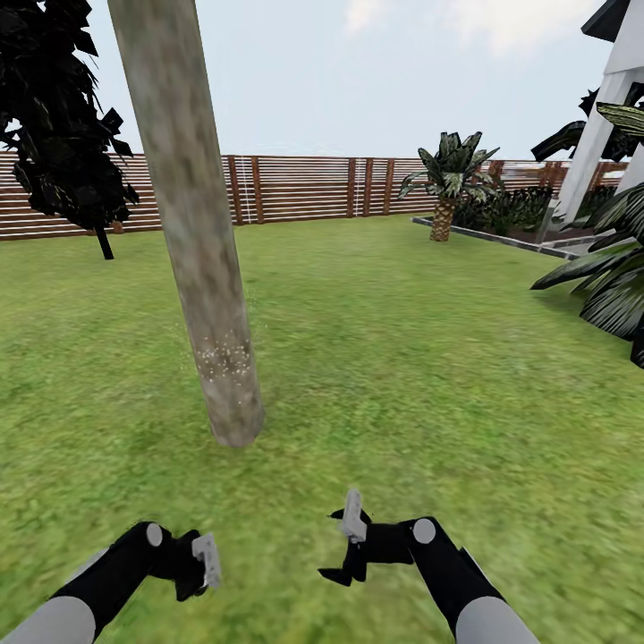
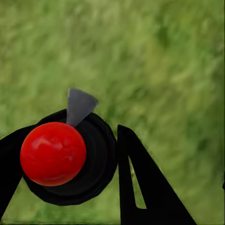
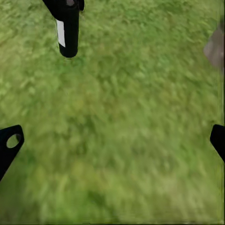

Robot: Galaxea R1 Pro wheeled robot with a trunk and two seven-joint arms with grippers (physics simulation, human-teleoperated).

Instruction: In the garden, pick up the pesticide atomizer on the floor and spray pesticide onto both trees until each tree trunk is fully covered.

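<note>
A tree trunk (image 1: 192, 241), pale grey-tan and mottled, rises from the lawn just ahead and left of centre, with fine white specks (image 1: 224, 358) low on its near side. My left gripper (image 1: 192, 568) hangs low in front of it, shut on the pesticide atomizer (image 2: 53, 153), a round black body topped by a glossy red ball with a grey tip beside it. The black fingers (image 2: 140, 178) flank that body. My right gripper (image 1: 344, 550) hovers over grass to the right of the trunk's base, open and empty, its fingertips (image 3: 10, 143) far apart.
Green lawn (image 1: 402, 376) stretches to a brown slat fence (image 1: 295, 188). A short palm (image 1: 444, 192) stands at the back right, dark fronds (image 1: 608, 277) lean in at the right edge, and a dark leafy tree (image 1: 63, 134) is at the left. A white wall corner (image 1: 595, 143) stands far right.
</note>
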